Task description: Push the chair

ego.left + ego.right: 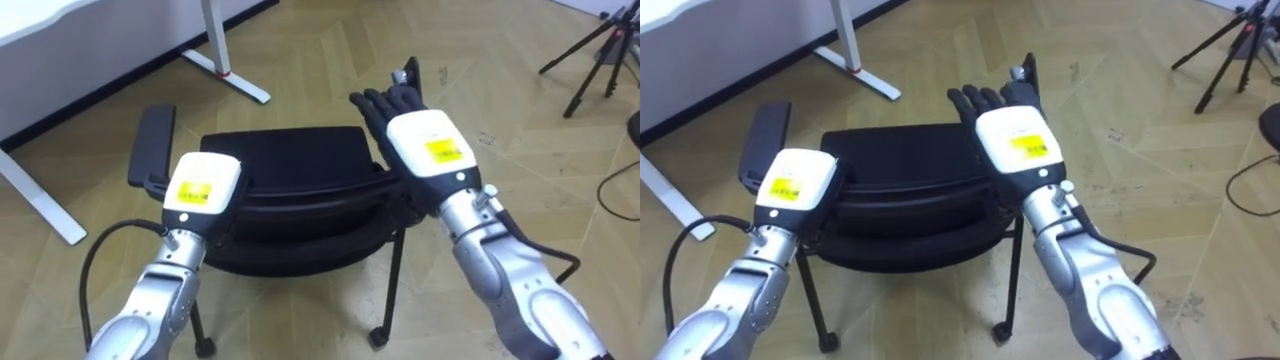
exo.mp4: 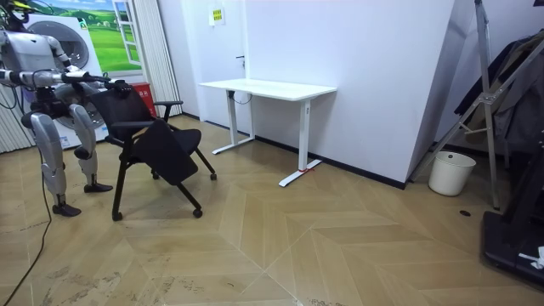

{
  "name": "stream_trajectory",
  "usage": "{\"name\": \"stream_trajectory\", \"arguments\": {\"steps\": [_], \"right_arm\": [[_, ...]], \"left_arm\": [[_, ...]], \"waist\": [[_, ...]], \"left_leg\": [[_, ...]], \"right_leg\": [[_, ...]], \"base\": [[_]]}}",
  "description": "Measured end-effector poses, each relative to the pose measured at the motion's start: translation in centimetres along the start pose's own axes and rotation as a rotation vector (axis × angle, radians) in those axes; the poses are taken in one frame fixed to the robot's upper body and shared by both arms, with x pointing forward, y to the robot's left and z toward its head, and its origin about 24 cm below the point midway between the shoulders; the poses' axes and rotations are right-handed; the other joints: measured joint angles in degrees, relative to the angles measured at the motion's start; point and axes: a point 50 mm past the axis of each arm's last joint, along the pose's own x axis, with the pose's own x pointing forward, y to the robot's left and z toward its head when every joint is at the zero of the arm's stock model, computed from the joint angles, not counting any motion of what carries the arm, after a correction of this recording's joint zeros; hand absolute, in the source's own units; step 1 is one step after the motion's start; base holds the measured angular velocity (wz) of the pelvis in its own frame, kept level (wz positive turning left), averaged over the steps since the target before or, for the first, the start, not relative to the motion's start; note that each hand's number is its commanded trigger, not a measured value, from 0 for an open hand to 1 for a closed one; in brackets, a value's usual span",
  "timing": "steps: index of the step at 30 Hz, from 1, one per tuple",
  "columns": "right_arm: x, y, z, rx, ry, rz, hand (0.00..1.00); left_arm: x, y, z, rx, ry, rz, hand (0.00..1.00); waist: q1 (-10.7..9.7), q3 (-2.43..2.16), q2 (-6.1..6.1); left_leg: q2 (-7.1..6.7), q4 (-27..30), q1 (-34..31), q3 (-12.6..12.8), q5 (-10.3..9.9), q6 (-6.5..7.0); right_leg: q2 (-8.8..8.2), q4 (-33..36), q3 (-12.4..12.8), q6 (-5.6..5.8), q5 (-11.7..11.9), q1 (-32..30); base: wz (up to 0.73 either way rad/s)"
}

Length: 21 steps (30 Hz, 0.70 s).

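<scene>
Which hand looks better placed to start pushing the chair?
Left, probably. The left hand sits at the top edge of the chair back; the right hand, fingers straight, reaches past the back's right end, so it may not bear on it.

One chair (image 2: 166,151), one desk (image 2: 268,87), one bucket (image 2: 450,172) (white).
</scene>
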Motion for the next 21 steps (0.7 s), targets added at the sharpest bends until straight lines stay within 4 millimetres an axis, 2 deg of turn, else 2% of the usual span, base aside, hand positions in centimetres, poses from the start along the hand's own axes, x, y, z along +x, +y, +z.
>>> {"name": "stream_trajectory", "arguments": {"steps": [4,8,15,21], "right_arm": [[-0.6,3.0,0.3,-0.008,-0.013,0.158,0.00],[-0.8,3.5,0.0,-0.046,-0.013,0.178,0.00],[-1.0,4.5,-0.5,-0.095,-0.006,0.164,0.00],[-1.3,5.4,-1.0,-0.094,-0.002,0.124,0.00]], "left_arm": [[0.1,0.0,0.4,0.000,-0.023,-0.001,1.00],[0.3,-0.3,0.4,0.003,-0.036,-0.015,1.00],[0.6,-0.4,0.6,-0.001,-0.043,-0.026,1.00],[0.9,-0.8,0.9,-0.018,-0.039,-0.041,1.00]], "waist": [[0.7,0.02,-0.01],[0.5,0.12,-0.08],[0.6,0.14,-0.06],[0.5,-0.02,0.79]], "left_leg": [[-0.01,0.0,0.3,-0.5,0.0,0.00],[-0.05,0.0,0.7,-1.4,0.0,-0.01],[-0.20,0.2,0.6,-1.7,0.0,-0.04],[-0.29,0.4,0.6,-2.3,0.0,-0.04]], "right_leg": [[-0.02,0.0,-0.4,0.00,0.0,0.3],[-0.03,-0.8,-1.7,0.00,0.0,1.8],[-0.01,-1.9,-1.8,-0.08,0.0,2.5],[-0.09,-1.9,-2.5,-0.08,0.0,3.0]], "base": [[0.06],[0.12],[0.03],[0.06]]}}
